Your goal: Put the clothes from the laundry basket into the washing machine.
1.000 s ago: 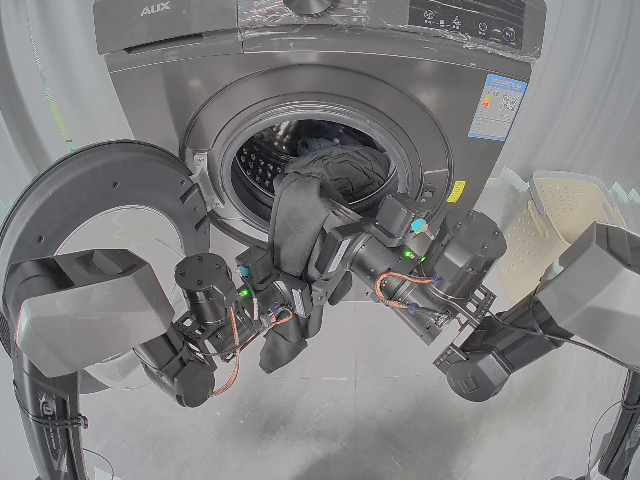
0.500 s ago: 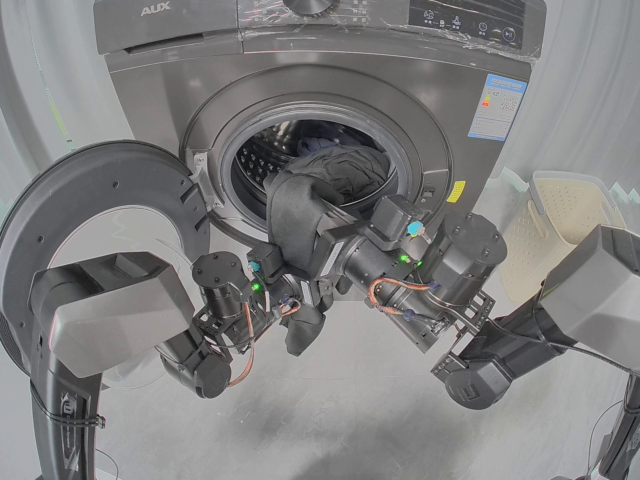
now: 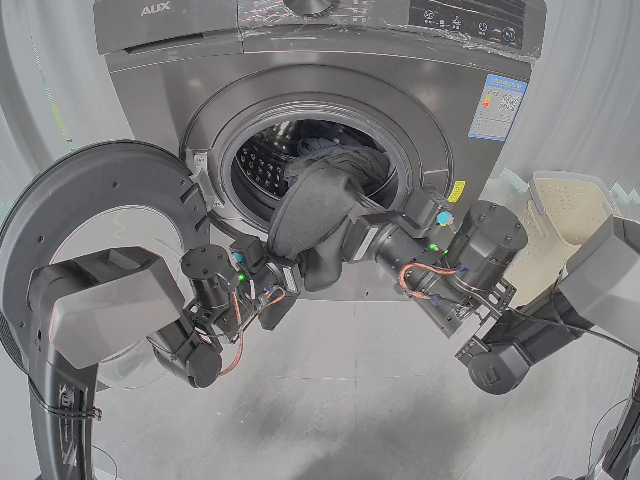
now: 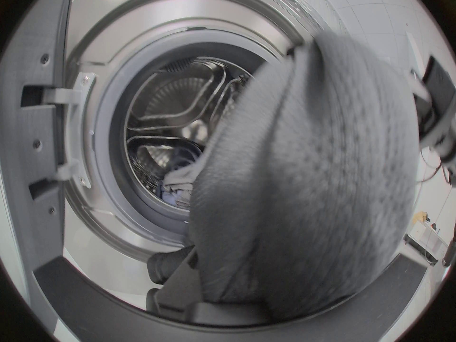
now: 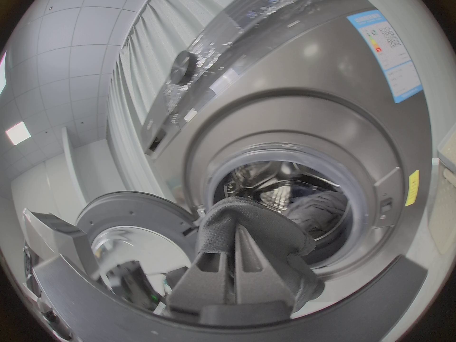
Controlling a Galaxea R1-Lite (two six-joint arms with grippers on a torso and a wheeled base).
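Observation:
A dark grey garment (image 3: 313, 208) hangs in front of the washing machine's (image 3: 320, 81) round opening, still outside it. My right gripper (image 3: 350, 218) is shut on its upper fold just before the opening; in the right wrist view the cloth (image 5: 266, 224) wraps around the closed right gripper (image 5: 236, 248). Below it, my left gripper (image 3: 297, 278) is shut on the garment's lower end, and a short tail hangs beneath. In the left wrist view the garment (image 4: 308, 176) bulges close in front. More dark clothes (image 3: 353, 168) lie in the drum.
The machine's door (image 3: 100, 195) stands swung open at the left, close to my left arm. A cream perforated laundry basket (image 3: 567, 221) leans at the right beside the machine. Bare grey floor (image 3: 347, 395) lies in front.
My right gripper has moved a little to the right, still holding the garment in front of the opening. The left gripper has closed on the lower end, and less cloth hangs down.

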